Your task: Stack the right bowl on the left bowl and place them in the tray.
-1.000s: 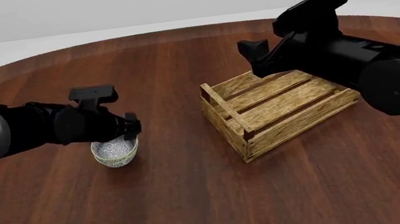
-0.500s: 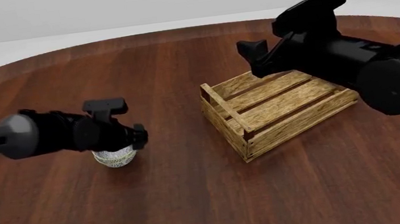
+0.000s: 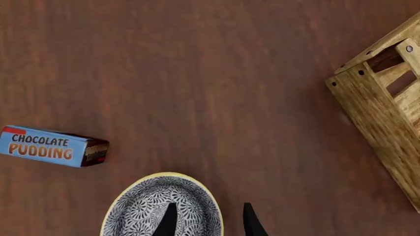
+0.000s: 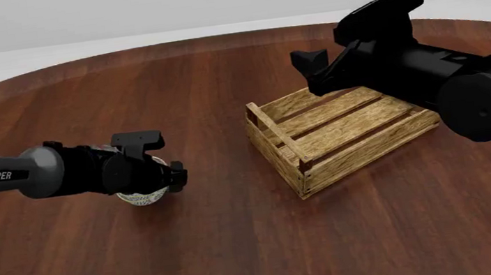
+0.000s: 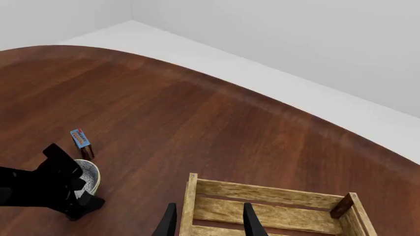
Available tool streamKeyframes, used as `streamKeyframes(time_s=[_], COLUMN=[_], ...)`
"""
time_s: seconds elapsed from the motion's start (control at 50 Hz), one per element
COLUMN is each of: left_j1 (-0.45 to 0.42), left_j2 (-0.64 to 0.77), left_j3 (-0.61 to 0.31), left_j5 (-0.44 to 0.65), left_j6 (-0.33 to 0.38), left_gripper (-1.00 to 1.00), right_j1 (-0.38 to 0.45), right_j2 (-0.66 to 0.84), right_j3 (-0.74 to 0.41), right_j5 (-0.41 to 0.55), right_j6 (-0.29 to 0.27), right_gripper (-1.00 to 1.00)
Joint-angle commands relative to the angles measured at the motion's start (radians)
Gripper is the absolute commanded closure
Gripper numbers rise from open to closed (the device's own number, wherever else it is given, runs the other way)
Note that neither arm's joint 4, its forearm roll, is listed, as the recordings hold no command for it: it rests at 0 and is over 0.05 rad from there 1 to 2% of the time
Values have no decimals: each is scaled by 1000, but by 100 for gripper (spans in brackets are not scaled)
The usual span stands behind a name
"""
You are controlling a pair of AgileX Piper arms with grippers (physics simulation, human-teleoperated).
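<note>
Light, rough-grained wood makes up the tray (image 4: 344, 136), a slatted rectangular crate with darker corner posts and small dark nail heads along its boards; it sits at about 3 o'clock from the table's middle in the front view, skewed to the table edge. The bowl (image 4: 145, 194) is round, cream-rimmed and covered inside with a dense black-and-white leafy pattern (image 3: 162, 206); it rests on the table at about 9 o'clock, well apart from the tray. Only one bowl outline can be made out, so whether two are nested there cannot be told.

The left gripper (image 4: 171, 177), matte black, hangs low over the bowl. In the left wrist view its two pointed fingers (image 3: 166, 222) straddle the bowl's rim, one over the patterned inside and one outside, with a gap between them; whether they pinch the rim cannot be told. The right gripper (image 5: 206, 221) is raised above the tray's far edge, its fingers parted and holding nothing.

A small blue box (image 3: 54, 146) lettered "CHOCOLATE PUDDING" lies flat near the bowl, not touching it.

The table (image 4: 240, 250) is round, dark reddish wood with long streaked grain and a slight sheen. Beyond it lie a pale floor and plain grey walls.
</note>
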Motion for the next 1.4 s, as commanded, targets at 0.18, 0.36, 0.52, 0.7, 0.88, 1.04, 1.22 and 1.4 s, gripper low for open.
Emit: streamKeyframes(time_s=[0.18,0.36,0.52,0.7,0.88,1.04,1.22,1.4], left_j1=[12,8,14,34,48,55,64,67], left_j2=[54,42,12,-32,-82,-111,-146,-161], left_j3=[32,33,34,2,-39,-74,-106,-128], left_j5=[-62,-55,-37,24,93,140,182,206], left_j6=[-41,-42,-25,14,56,85,112,124], left_gripper=[100,100,100,100,100,100,100,100], right_j1=[1,0,0,-1,-3,-5,-7,-10], right_j2=[10,11,0,-23,-41,-62,-77,-89], right_j3=[-4,-5,0,8,15,23,26,28], right_j5=[-1,-1,2,6,10,13,17,21], right_j6=[-3,-4,-2,1,4,7,11,16], right_gripper=[-100,-100,-100,-100,-100,-100,-100,-100])
